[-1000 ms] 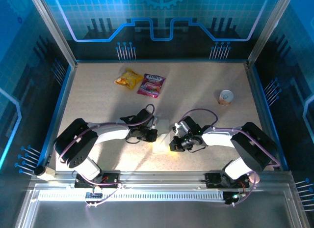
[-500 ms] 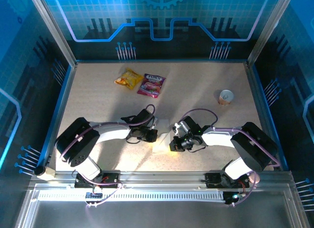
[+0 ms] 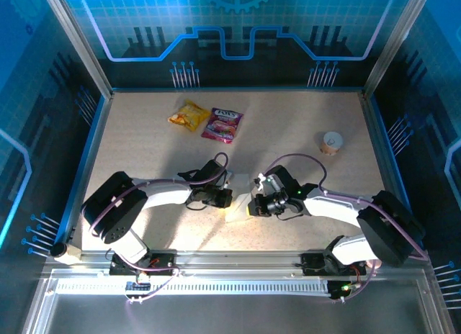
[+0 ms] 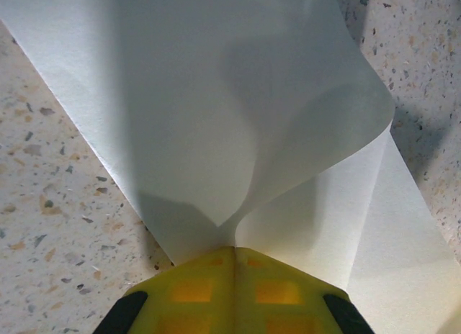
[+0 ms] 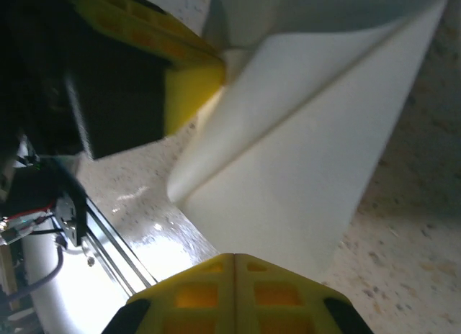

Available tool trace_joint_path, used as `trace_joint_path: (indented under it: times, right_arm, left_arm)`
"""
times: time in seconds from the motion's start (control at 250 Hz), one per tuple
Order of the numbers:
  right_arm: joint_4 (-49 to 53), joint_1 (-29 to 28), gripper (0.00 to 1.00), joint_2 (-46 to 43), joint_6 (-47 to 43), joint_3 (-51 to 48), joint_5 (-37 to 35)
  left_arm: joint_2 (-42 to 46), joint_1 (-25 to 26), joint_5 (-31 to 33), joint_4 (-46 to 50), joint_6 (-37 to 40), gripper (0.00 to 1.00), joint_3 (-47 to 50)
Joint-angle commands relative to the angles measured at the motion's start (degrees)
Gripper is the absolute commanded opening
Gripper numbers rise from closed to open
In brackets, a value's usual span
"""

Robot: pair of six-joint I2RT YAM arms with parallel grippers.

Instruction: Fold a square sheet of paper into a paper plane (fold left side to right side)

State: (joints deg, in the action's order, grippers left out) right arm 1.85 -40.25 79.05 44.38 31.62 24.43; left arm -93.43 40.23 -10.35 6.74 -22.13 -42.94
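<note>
Now, paper: white sheet at the near middle of the bench, caught between the two hands, part lifted and part lying on the speckled top.
Left hand: pads pressed together, pinching one edge; a loose curl of sheet billows up out of the pinch, with no sharp crease there.
Right hand: pressed together too, nipping the opposite edge; in its wrist view the left hand's yellow pad sits on the far corner.
Change: right arm has swung its elbow out to the right and stretched, its hand raised a little; left arm has hardly stirred.
Paper since: looks about as wide from above, part lifted between the hands.
Meaning: the fold is likely being carried across, flap in the air, not yet laid down or pressed.
Watch: thin sheet, two pinches close together, so a pull could skew the edges or buckle it.
Bystanders: packets and cup, well apart at the far side.
</note>
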Motion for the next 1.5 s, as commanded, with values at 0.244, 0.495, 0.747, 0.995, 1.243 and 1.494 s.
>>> trace_joint_path:
  times: [0.244,0.495,0.747,0.995,1.243,1.494]
  right_arm:
    - [-11.2,-2.4,0.00,8.9,4.8,4.8,1.6]
    - [-12.1,-2.8,0.00,12.7,4.6,6.2,1.1]
    - [-10.4,-2.8,0.00,15.6,3.5,6.7,0.0]
    - [-8.7,-3.1,0.00,17.1,2.8,6.0,-0.8]
    - [-7.0,-3.6,0.00,18.2,2.5,5.9,-1.9]
    - [-6.5,-3.7,0.00,19.0,3.7,4.0,-2.5]
  left_arm:
    - [-0.6,0.4,0.3,1.7,0.0,0.00,1.5]
    - [-0.6,0.6,0.4,1.9,-0.1,0.00,1.3]
    - [-0.9,0.6,0.6,2.1,0.1,0.00,1.1]
    - [-0.9,0.6,0.9,1.8,0.1,0.00,1.2]
    - [-0.6,0.6,1.1,1.4,-0.2,0.02,1.4]
    - [5.6,0.1,1.7,2.3,-1.2,0.18,0.3]
